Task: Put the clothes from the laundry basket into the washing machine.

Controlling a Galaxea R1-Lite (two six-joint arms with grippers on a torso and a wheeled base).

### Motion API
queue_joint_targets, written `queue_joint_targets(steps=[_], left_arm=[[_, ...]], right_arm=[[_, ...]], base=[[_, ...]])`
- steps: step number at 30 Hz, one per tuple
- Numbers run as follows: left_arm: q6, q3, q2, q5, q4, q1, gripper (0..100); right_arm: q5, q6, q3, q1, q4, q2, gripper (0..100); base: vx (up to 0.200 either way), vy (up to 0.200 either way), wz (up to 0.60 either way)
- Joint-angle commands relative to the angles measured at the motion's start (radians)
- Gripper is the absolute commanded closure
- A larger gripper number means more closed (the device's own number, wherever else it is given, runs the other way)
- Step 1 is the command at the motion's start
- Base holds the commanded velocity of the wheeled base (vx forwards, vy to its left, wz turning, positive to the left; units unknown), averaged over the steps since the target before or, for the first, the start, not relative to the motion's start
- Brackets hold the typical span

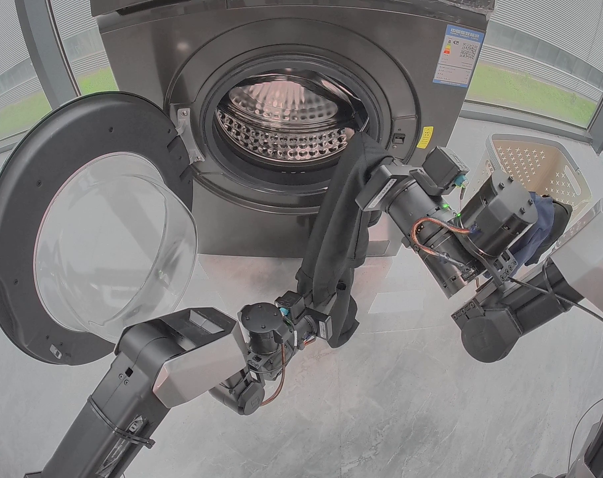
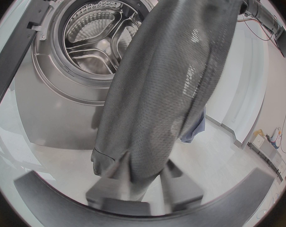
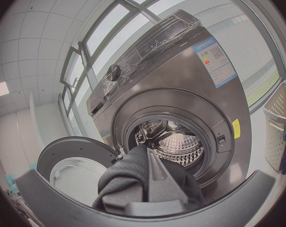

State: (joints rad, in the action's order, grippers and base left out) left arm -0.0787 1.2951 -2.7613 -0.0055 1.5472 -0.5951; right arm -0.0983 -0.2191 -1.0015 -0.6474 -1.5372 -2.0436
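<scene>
Closest to us, the left gripper [image 1: 333,325] is closing on the bottom end of a dark garment [image 1: 338,234], its fingers [image 2: 180,186] still partly open around the cloth. Up at 1 o'clock from it, the right gripper [image 1: 370,167] is clamping the garment's top end. Its fingers [image 3: 161,180] are squeezing a bunched fold at the 4 o'clock edge of the washing machine [image 1: 281,41] opening.

We are seeing the garment hanging stretched between the two grippers, outside the drum [image 1: 281,124]. Its long axis is running nearly upright, from 6 toward 12 o'clock, leaning slightly toward 1. The drum is showing bare perforated metal. The door [image 1: 89,234] is standing open at 9 o'clock of the opening.

At 3 o'clock of the machine, the laundry basket [image 1: 547,164] is sitting on the floor [image 1: 414,399], and a blue cloth [image 1: 543,224] is draping over its near rim.
</scene>
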Motion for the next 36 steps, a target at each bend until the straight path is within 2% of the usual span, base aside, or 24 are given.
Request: queue_joint_targets(steps=[1,5,9,13,20,24,29,36], left_arm=[[-0.001,0.023,-0.017,-0.001,0.001,0.0,100],[-0.001,0.05,-0.029,-0.001,0.001,0.0,100],[-0.003,0.013,-0.008,0.001,0.007,0.012,100],[-0.01,-0.115,0.109,-0.005,0.008,0.029,100],[-0.004,-0.375,0.351,-0.016,0.01,0.09,100],[-0.01,-0.519,0.477,-0.024,0.01,0.135,100],[-0.026,-0.608,0.604,-0.06,0.01,0.187,100],[-0.03,-0.685,0.767,-0.065,0.01,0.23,100]], right_arm=[[0.0,-0.002,0.0,-0.001,-0.001,-0.003,100],[0.0,-0.002,0.001,-0.001,-0.003,-0.003,100],[0.0,-0.003,0.004,0.009,-0.003,-0.001,100],[0.0,-0.006,0.027,0.019,-0.003,-0.001,100],[0.002,-0.014,0.084,0.058,-0.004,0.02,100],[0.003,-0.023,0.147,0.063,-0.006,0.049,100],[0.002,-0.023,0.198,0.071,-0.006,0.065,100],[0.0,-0.025,0.268,0.146,-0.006,0.083,100]], base=[[0.0,0.0,0.0],[0.0,0.0,0.0],[0.0,0.0,0.0],[0.0,0.0,0.0],[0.0,0.0,0.0],[0.0,0.0,0.0],[0.0,0.0,0.0],[0.0,0.0,0.0]])
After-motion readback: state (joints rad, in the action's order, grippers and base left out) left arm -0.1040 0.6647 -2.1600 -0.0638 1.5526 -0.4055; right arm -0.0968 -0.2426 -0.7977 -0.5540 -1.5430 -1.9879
